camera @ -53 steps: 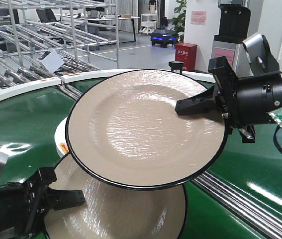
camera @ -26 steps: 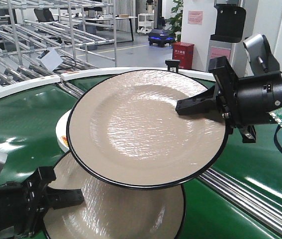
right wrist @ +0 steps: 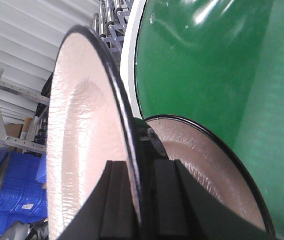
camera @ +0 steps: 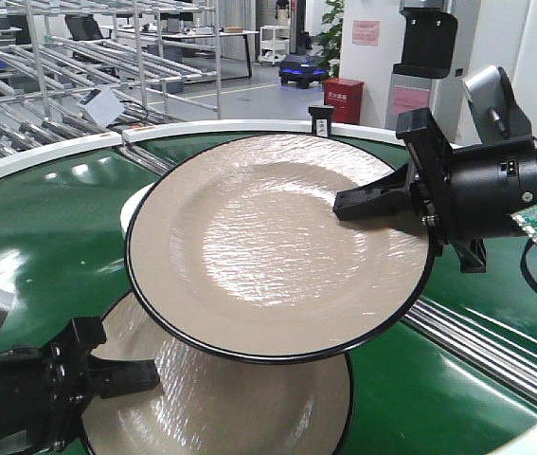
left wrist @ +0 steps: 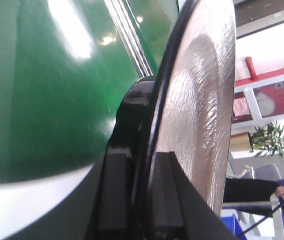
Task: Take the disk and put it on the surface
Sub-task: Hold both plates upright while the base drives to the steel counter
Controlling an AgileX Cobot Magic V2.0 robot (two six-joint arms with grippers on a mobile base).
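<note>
A beige disk with a black rim [camera: 268, 246] hangs tilted above the green belt. My right gripper [camera: 344, 204] is shut on its right edge; in the right wrist view the disk's rim [right wrist: 81, 150] sits clamped in that gripper [right wrist: 142, 200]. A second, matching disk [camera: 221, 408] lies lower, partly under the first, also seen in the right wrist view [right wrist: 202, 160]. My left gripper [camera: 145, 374] is shut on its left rim; the left wrist view shows this gripper [left wrist: 143, 200] pinching the disk's edge [left wrist: 202, 100]. The surface is out of view.
The green ring-shaped conveyor belt [camera: 41, 227] with a white rim [camera: 50, 152] fills the area beneath both disks. A metal rail [camera: 476, 346] crosses it at the lower right. Roller racks [camera: 60, 57] stand behind on the left.
Both disks and both grippers keep their places in the view. The belt, its white rim and the background have shifted behind them, and a pale edge now shows at the bottom right.
</note>
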